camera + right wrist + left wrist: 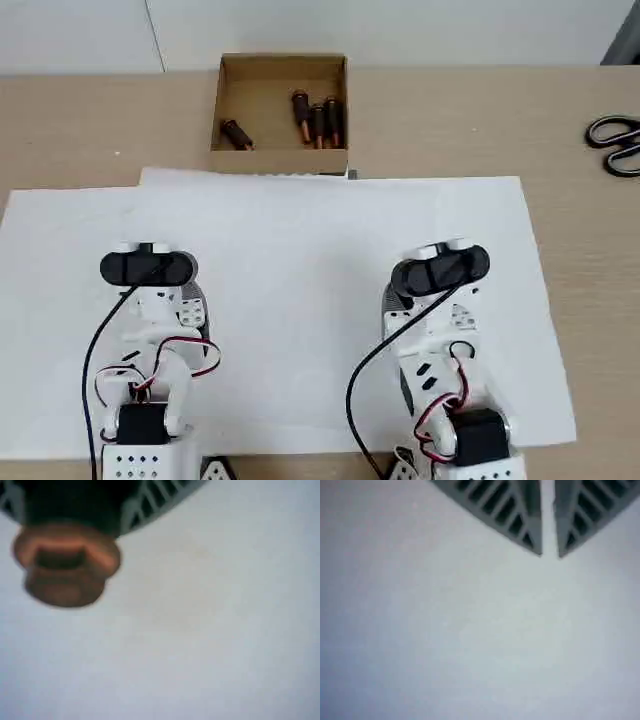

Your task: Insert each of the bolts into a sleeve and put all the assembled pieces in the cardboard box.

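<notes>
My right gripper (75, 502) is shut on an assembled piece, a black sleeve (70, 500) with the copper bolt head (65, 565) sticking out, held just above the white paper. My left gripper (550, 555) is shut with nothing in it, its fingertips (530, 535) close over the paper. In the high view the left arm (148, 268) and the right arm (440, 265) stand folded at the near side of the sheet. The cardboard box (283, 62) sits at the far edge and holds several assembled pieces (318, 125).
A large white paper sheet (330, 240) covers the wooden table in front of both arms. Black-handled scissors (615, 143) lie at the far right edge.
</notes>
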`<state>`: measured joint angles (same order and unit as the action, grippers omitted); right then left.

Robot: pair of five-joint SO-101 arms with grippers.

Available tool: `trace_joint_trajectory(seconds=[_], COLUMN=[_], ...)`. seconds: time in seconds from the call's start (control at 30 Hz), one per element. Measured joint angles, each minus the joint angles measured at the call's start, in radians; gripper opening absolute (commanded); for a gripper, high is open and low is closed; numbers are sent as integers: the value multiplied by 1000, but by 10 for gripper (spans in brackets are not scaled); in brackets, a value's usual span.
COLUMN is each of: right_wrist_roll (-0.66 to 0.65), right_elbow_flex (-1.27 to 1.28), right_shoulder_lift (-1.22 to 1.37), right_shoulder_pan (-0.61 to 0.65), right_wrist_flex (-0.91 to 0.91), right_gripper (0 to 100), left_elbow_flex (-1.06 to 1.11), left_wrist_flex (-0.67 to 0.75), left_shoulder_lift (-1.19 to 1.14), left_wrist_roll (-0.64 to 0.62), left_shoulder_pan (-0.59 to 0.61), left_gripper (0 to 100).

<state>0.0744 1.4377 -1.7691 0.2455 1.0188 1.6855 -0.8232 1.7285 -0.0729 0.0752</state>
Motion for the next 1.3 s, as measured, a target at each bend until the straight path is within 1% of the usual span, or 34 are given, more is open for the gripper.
trace_joint_trajectory(seconds=[0.1, 0.2, 0.5, 0.87, 1.13, 1.3], right_wrist_roll=[0, 0, -6, -193, -342, -434], right_elbow_flex=[-57, -153, -542, -1074, -1459, -1672], right_shoulder_lift=[84, 230, 856, 1527, 1955, 2160], right_shoulder_pan=[-5, -5, -6, -8, -3, 35], right_wrist_flex=[-6, -71, -221, -414, -434, -434], right_gripper=[2, 2, 2, 2, 3, 3], left_elbow_flex=[0, 0, 0, 0, 0, 0], left_wrist_flex=[0, 0, 0, 0, 0, 0], left_shoulder_lift=[0, 0, 0, 0, 0, 0], left_wrist_roll=[0, 0, 0, 0, 0, 0], left_shoulder_pan=[0, 0, 0, 0, 0, 0], left_gripper=[6, 6, 6, 6, 6, 6])
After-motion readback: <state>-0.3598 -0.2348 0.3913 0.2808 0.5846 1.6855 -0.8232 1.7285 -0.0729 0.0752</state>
